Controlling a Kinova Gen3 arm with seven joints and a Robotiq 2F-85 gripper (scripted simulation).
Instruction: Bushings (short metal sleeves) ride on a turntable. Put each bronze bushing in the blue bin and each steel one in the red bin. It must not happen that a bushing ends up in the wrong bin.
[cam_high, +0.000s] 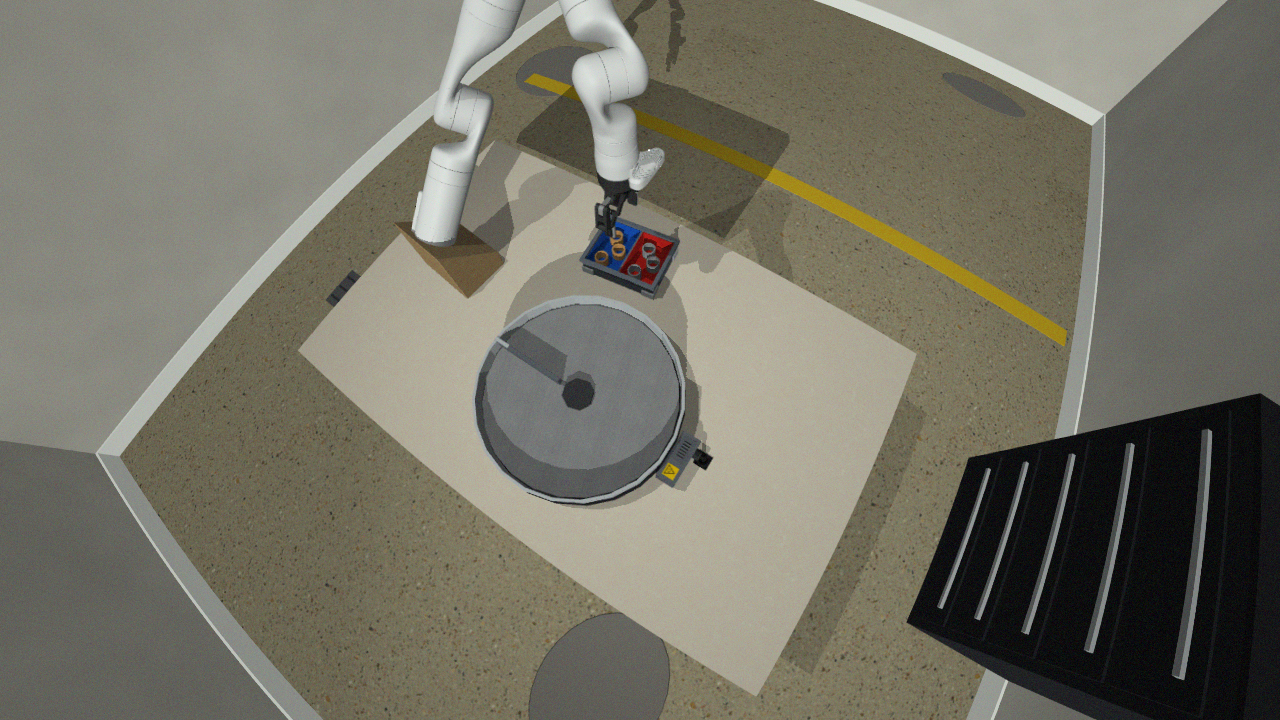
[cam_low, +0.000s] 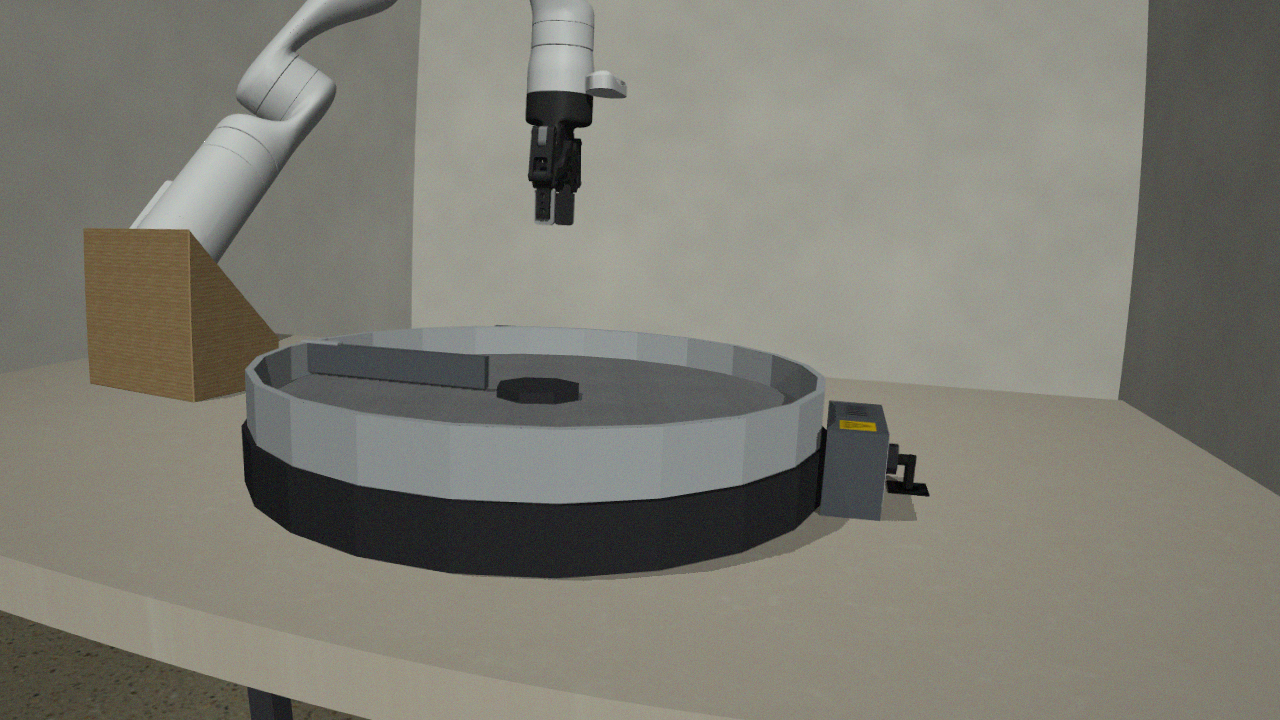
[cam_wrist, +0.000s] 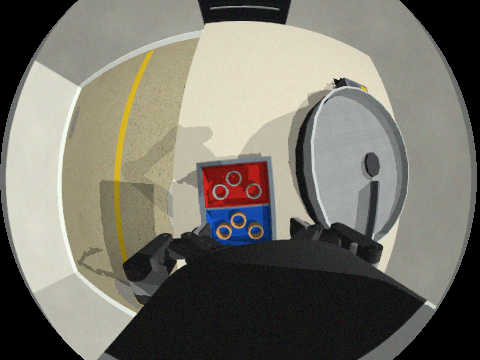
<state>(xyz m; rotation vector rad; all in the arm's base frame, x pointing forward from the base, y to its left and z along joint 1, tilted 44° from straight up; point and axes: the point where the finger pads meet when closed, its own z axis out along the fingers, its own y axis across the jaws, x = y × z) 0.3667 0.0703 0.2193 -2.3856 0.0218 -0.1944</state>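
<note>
Bronze bushings (cam_high: 617, 250) (cam_wrist: 238, 220) in blue bin, steel (cam_high: 652, 263) (cam_wrist: 220, 192) in red; none visible on turntable (cam_high: 617, 429) (cam_low: 554, 461) (cam_wrist: 340, 135); hand (cam_high: 611, 231) (cam_low: 554, 222) wide, sorting apparently complete.
</note>
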